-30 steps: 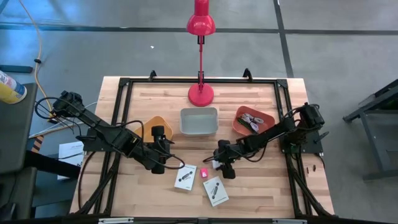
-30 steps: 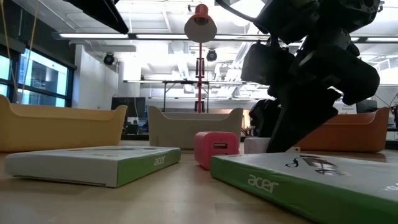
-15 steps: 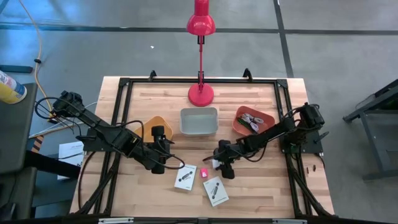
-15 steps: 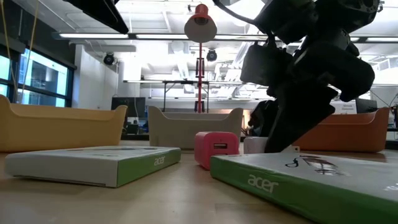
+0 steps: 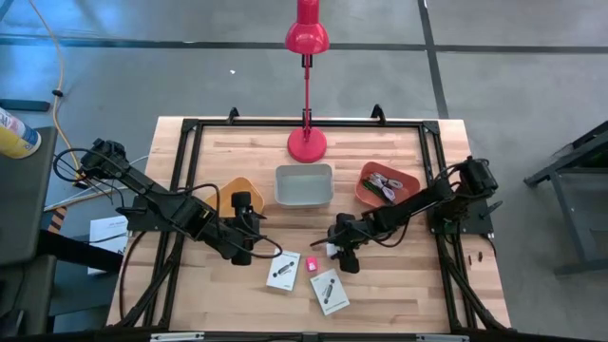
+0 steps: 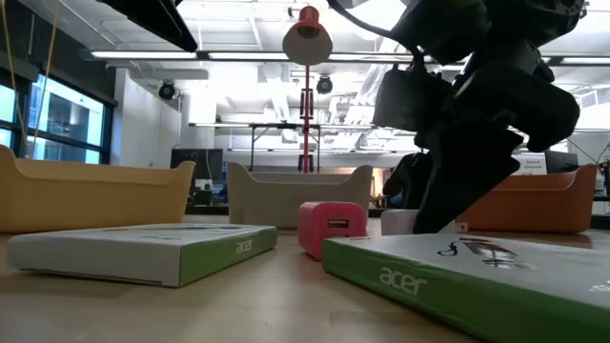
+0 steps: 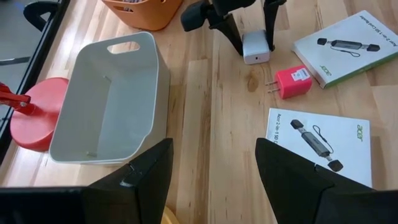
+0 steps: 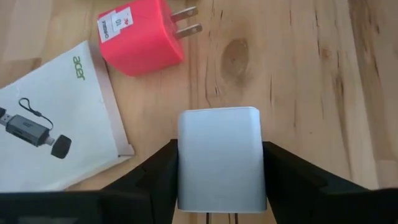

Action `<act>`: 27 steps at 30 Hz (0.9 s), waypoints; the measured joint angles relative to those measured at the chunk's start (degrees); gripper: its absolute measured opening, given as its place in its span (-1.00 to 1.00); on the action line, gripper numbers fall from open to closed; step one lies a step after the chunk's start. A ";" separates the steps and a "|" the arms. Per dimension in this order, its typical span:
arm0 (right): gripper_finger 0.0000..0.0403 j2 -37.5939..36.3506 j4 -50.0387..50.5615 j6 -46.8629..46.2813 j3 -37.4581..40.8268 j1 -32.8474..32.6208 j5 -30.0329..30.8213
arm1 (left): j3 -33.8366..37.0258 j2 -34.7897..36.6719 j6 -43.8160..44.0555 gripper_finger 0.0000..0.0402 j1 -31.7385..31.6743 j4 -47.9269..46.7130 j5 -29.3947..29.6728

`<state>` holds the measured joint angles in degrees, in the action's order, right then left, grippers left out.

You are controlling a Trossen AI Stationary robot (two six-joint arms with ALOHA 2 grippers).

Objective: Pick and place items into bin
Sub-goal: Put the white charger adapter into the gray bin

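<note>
Middle bin sits at the table's centre, the lamp base just behind it. Left bin and right bin flank it. Nearer, two flat boxes lie side by side: left box, right box. Between them sits the plug cube, and just right of it the second cube.

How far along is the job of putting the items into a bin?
Done: the orange bin already holds cables and other small bits.
Under way: the right hand is still part open around the white charger, which sits low on the table.
Left: the pink charger and two Acer boxes lie on the wood. The grey bin is empty, and the left hand waits open.
</note>
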<state>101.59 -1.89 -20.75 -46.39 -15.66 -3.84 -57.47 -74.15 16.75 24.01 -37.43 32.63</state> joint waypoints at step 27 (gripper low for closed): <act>-0.05 -1.97 7.63 3.07 -9.84 1.02 -0.08 | 0.00 0.00 0.00 0.08 0.00 0.00 0.65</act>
<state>99.61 5.74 -17.69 -56.23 -14.65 -3.92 -57.47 -74.15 16.75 24.01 -37.43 33.28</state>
